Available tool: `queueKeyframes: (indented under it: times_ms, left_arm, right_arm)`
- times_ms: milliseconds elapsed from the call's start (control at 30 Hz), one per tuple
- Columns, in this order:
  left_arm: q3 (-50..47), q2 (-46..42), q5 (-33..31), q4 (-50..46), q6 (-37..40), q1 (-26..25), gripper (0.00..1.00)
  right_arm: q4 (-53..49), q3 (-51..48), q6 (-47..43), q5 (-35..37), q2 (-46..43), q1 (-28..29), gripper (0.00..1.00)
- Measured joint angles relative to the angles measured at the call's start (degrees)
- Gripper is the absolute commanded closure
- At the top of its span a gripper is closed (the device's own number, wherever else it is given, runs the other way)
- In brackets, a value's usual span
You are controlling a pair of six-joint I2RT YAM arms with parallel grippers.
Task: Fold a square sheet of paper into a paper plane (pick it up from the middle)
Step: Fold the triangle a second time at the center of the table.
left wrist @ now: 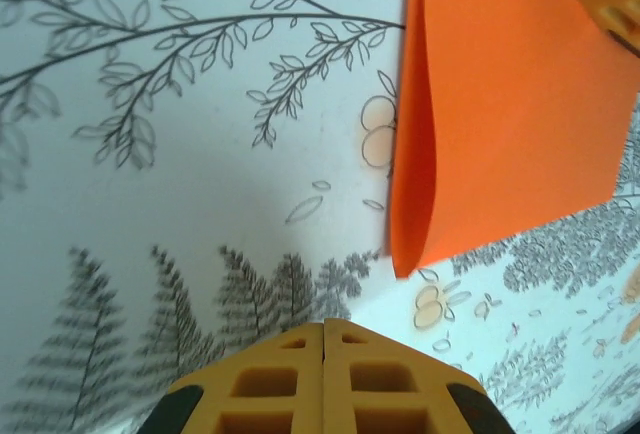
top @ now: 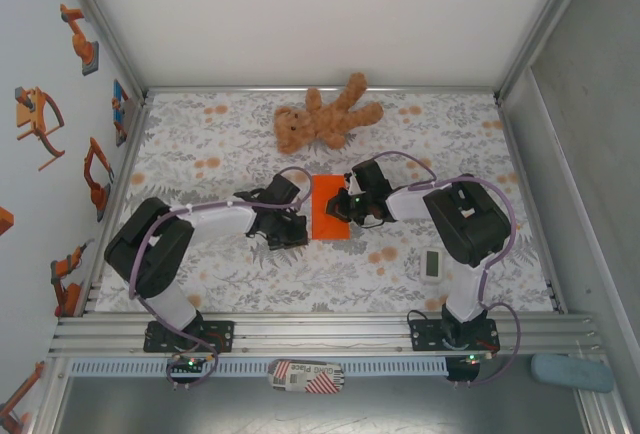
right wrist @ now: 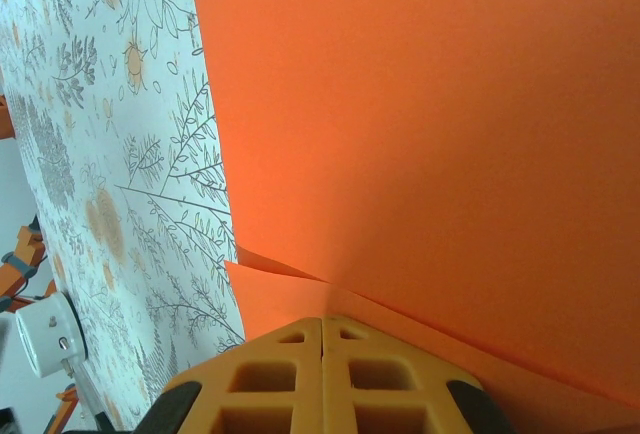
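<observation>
One fold seems done: the square sheet of paper (top: pixel 331 208) lies doubled into a narrow rectangle on the table (top: pixel 210 264) between the arms, with nose and wing folds yet to do. Its long axis runs toward the teddy bear (top: pixel 325 119), its soft crease facing the left gripper (left wrist: pixel 323 339), which is clenched empty beside it. The right gripper (right wrist: pixel 322 329), clenched too, sits over the paper.

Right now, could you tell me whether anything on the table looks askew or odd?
The square sheet of paper lies doubled over, yet its fold is not pressed flat: in the left wrist view the folded edge bows up in a loose loop. By the right gripper its layers' edges do not line up.
</observation>
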Motion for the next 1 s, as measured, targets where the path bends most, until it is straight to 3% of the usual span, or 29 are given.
queueKeyframes:
  times_ms: [200, 500, 1000]
  left_arm:
    - [3.23, -1.75, -0.42, 0.55, 0.35, 0.0, 0.98]
    - [11.3, 8.83, 1.86, 5.97, 0.09, -0.63, 1.0]
    - [7.61, 11.37, 4.94, 10.25, -0.09, -0.31, 1.0]
  right_arm:
    - [0.0, 0.0, 0.0, 0.02, 0.0, 0.0, 1.0]
    - [0.04, 0.0, 0.02, -0.02, 0.04, -0.02, 1.0]
    - [0.15, 0.0, 0.02, -0.55, 0.22, -0.24, 1.0]
